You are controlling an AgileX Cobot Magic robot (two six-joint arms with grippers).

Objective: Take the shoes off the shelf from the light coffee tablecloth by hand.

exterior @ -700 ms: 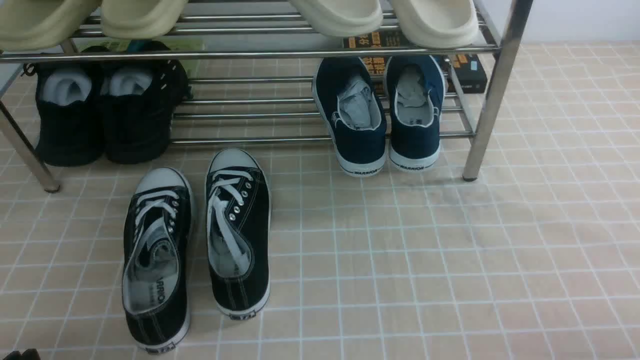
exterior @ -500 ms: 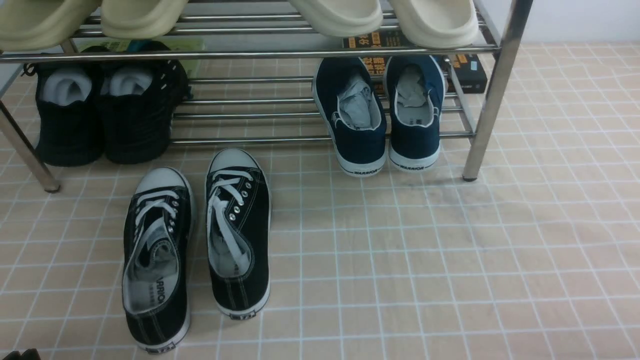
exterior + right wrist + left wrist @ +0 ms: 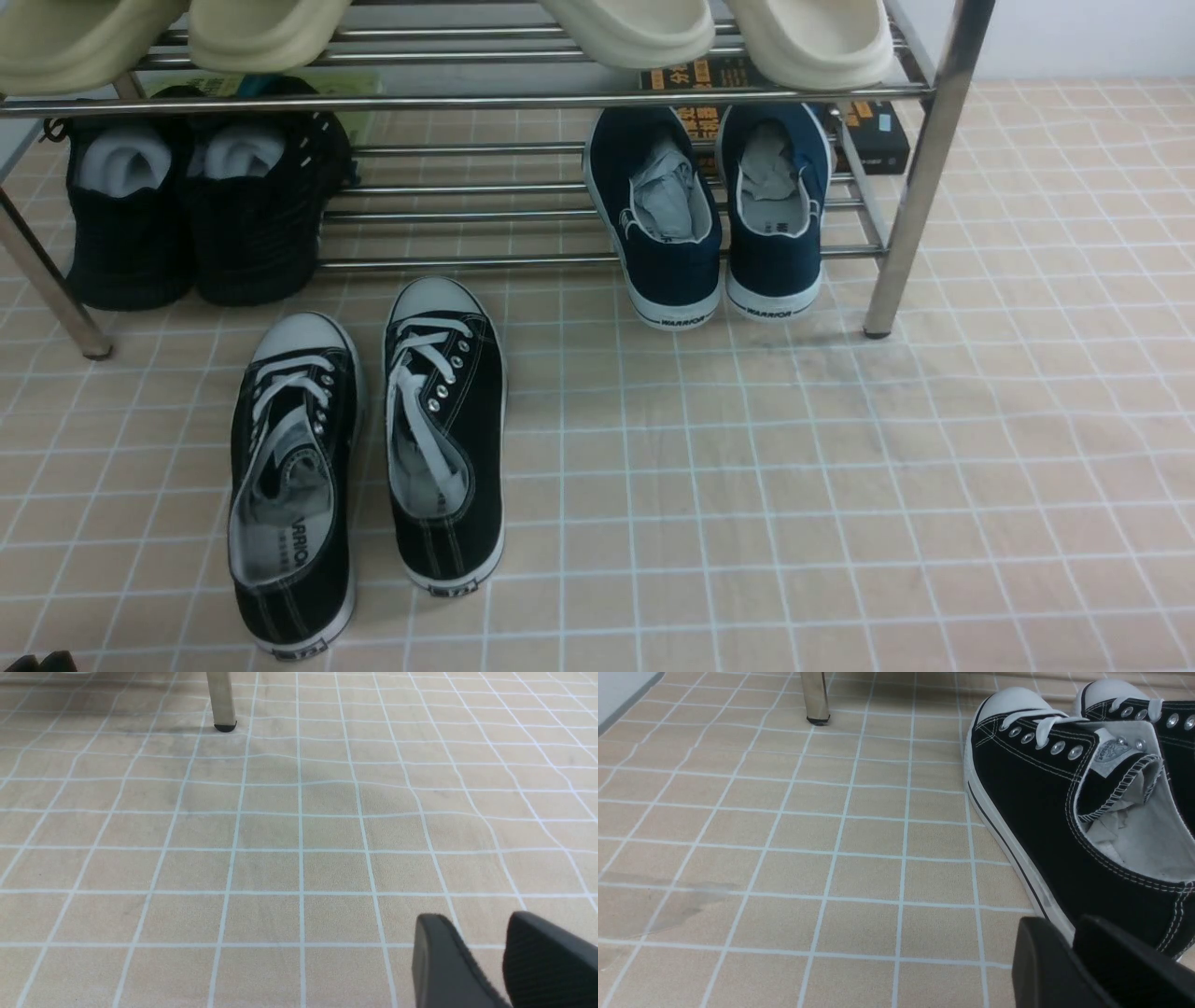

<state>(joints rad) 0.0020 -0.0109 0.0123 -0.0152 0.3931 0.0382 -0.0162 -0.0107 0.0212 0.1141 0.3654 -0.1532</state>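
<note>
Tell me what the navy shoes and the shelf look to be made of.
The navy shoes: matte woven-looking fabric, probably canvas, with white soles that look like rubber. The shelf: shiny silver metal, likely steel, judging by reflections along its rods and posts.

Before you, the light coffee tablecloth [image 3: 840,485] carries black lace-up sneakers [image 3: 448,523], toes toward the shelf [image 3: 920,187] standing on it.

Before me: black lace-up sneakers [image 3: 446,439], toes pointing away; beyond, all-black shoes [image 3: 252,224]; higher up, cream slippers [image 3: 635,28].
</note>
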